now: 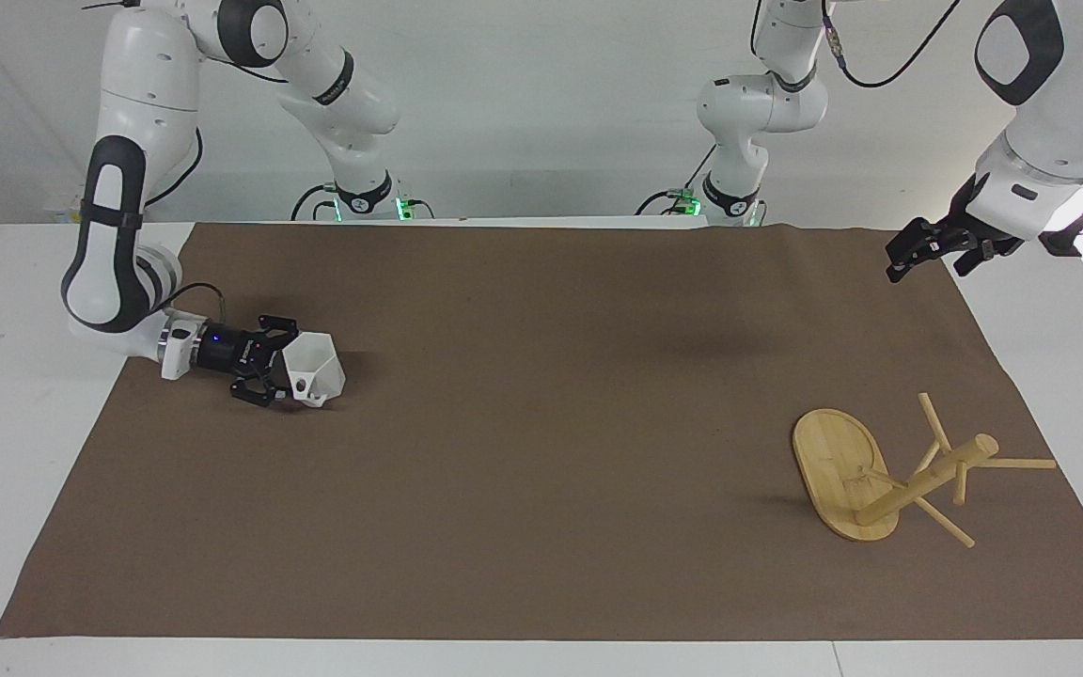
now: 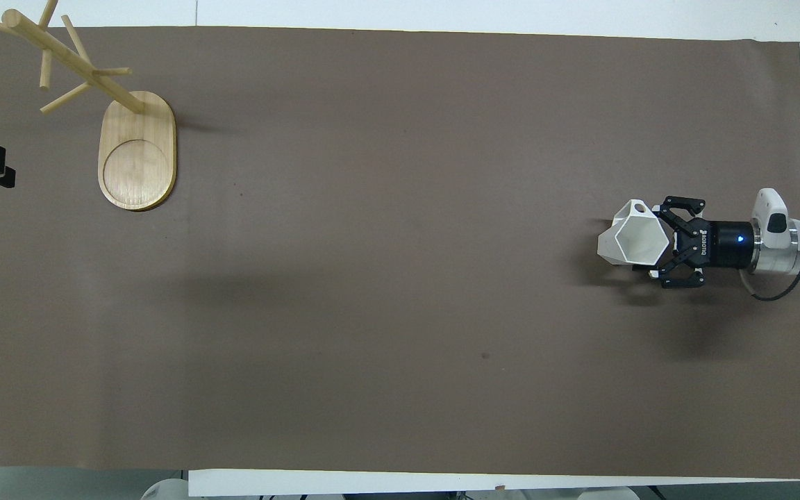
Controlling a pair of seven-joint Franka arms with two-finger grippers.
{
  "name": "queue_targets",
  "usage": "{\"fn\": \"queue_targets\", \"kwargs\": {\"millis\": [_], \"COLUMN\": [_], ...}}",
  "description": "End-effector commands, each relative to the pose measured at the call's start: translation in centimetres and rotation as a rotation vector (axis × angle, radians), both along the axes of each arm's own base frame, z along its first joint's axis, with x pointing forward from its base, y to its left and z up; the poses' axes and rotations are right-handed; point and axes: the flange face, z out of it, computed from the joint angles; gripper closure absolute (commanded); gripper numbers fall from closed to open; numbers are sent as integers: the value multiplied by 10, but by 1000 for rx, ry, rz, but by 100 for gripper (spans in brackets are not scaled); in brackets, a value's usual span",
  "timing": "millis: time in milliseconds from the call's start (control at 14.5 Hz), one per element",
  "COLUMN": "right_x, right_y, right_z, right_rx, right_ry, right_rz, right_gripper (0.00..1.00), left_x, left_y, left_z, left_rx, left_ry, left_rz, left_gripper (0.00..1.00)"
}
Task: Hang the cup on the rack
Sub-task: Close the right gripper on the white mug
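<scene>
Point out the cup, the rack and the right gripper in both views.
cup (image 1: 314, 372) (image 2: 632, 241): facing view, faceted side; overhead view, inside the rim.
rack (image 1: 833, 461) (image 2: 137, 163): facing view and overhead view, bare oval base.
right gripper (image 1: 280, 367) (image 2: 662, 241): facing view and overhead view, between the jaws' tips, at the cup.

Facing view: high, across the bench (image 1: 541, 658), looking toward the robots' bases.
Overhead view: high, steeply downward, from the robots' end.
Shared: whole brown mat (image 1: 541, 423), half-turned.
</scene>
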Motion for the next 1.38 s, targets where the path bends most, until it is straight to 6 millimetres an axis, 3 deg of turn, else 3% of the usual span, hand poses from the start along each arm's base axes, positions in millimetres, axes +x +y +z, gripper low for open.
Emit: {"fn": "queue_targets", "kwargs": {"millis": [0, 894, 963, 1032, 1101, 1238, 1307], "right_x": [-5, -9, -7, -3, -1, 4, 14], "right_y": [0, 26, 32, 38, 39, 43, 60], "right_z": [-3, -11, -10, -8, -6, -1, 7], "right_rx": [3, 22, 21, 24, 26, 30, 44], "right_ry": [-31, -53, -56, -59, -63, -57, -37], "right_rz": [-15, 27, 40, 55, 60, 66, 95], "right_gripper": [0, 1, 5, 16, 38, 66, 69], "left_x": [-7, -7, -7, -7, -7, -7, -7], "left_y": [3, 3, 3, 3, 3, 3, 2], "left_z": [2, 2, 2, 2, 2, 2, 2], "left_rx": [-9, -9, -9, -9, -9, -9, -9], "left_ry": [8, 8, 8, 8, 8, 8, 8], "left_rz": [4, 4, 4, 4, 4, 4, 3], "left_gripper": [0, 0, 0, 0, 0, 0, 0]}}
